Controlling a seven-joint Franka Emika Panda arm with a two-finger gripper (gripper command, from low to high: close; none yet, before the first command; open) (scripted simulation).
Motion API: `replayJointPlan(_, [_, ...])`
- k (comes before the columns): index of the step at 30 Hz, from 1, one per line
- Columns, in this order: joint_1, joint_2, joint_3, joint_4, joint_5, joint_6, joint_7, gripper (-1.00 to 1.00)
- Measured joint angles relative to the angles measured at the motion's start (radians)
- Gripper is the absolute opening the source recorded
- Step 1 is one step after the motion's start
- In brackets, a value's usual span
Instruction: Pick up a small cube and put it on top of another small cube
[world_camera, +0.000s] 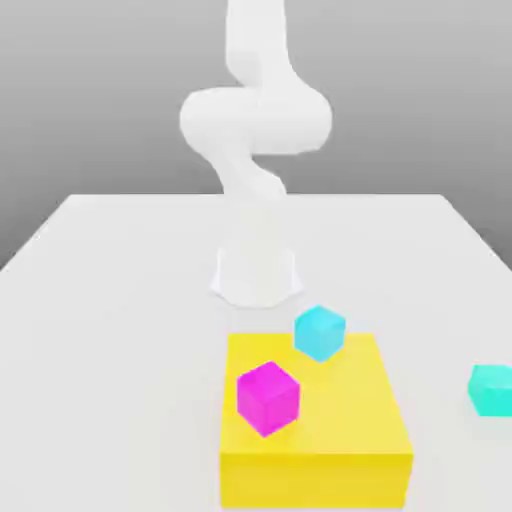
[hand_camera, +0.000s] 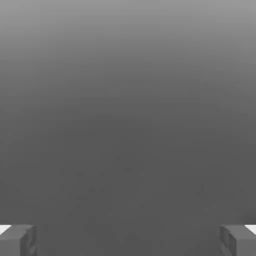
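White table (world_camera: 120, 300) bears a yellow block (world_camera: 330, 420) carrying magenta cube (world_camera: 268, 398) and cyan cube (world_camera: 320, 332); end effector (hand_camera: 128, 240) spread.

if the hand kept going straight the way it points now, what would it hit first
Probably nothing nearby. In the hand view, the open hand faces a plain grey gradient between its fingertips, with none of the cubes or the yellow block ahead. The way looks free as far as that view shows, though its depth is unclear.

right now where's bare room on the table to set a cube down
Wide bare table lies on the exterior view's left of the yellow block, and behind it around the arm's base. The block's top is crowded by the magenta cube and blue cube. A teal cube borders the right strip.
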Motion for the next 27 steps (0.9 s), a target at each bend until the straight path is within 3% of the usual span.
replayJointPlan(10, [0.252,0.317,-0.001,-0.059,0.131,0.120,-0.309,0.00])
replayJointPlan(17, [0.377,0.532,0.059,-0.100,0.177,0.206,-0.490,0.00])
replayJointPlan(22, [0.465,0.682,0.115,-0.132,0.150,0.273,-0.576,0.00])
replayJointPlan(27, [0.544,0.828,0.144,-0.165,0.047,0.344,-0.608,0.00])
